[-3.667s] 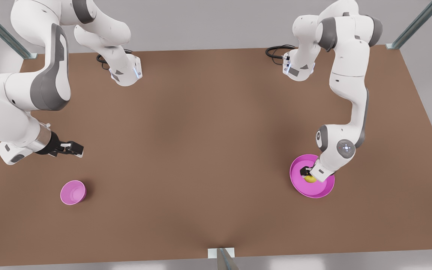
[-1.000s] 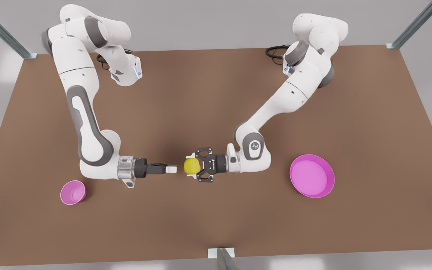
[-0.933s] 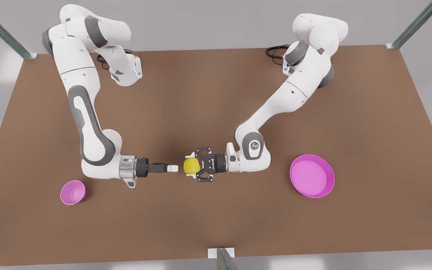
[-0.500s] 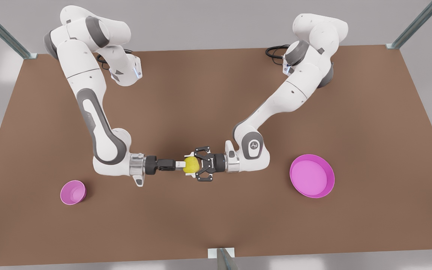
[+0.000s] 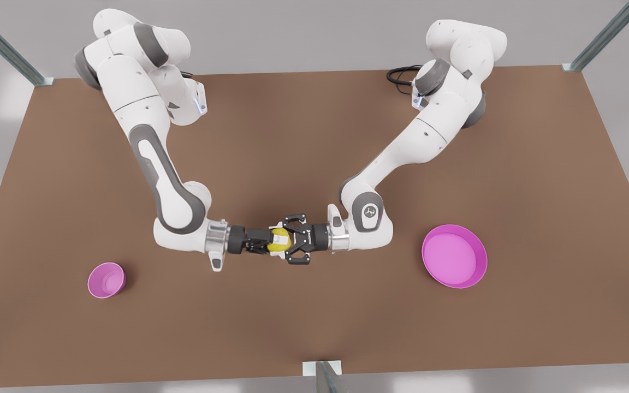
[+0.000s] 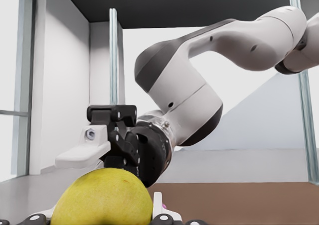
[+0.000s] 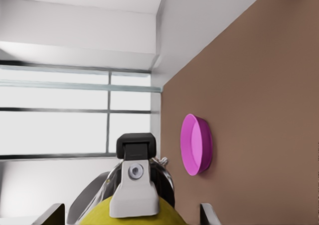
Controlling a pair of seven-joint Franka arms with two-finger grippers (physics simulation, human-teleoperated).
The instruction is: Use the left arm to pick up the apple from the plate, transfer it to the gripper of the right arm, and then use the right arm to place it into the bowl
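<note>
The yellow-green apple (image 5: 278, 238) hangs above the middle of the table, held by my left gripper (image 5: 282, 241), which reaches in from the front view's right and is shut on it. My right gripper (image 5: 271, 242) comes from the front view's left, open, with its fingers on either side of the apple. In the left wrist view the apple (image 6: 102, 197) sits low, and a white finger (image 6: 82, 155) of the right gripper lies just over it. The right wrist view has a left finger (image 7: 134, 195) pressed on the apple (image 7: 169, 219). The small pink bowl (image 5: 106, 280) stands at the front left.
The pink plate (image 5: 455, 256) lies bare on the front view's right, also seen as the plate (image 7: 197, 144) in the right wrist view. The brown table (image 5: 314, 142) stretches behind both arms. Metal frame posts stand at the far corners.
The left arm lifted the apple off the plate and carried it to the table's middle. Over the last second the right gripper slid toward it until its fingers flank the apple.
</note>
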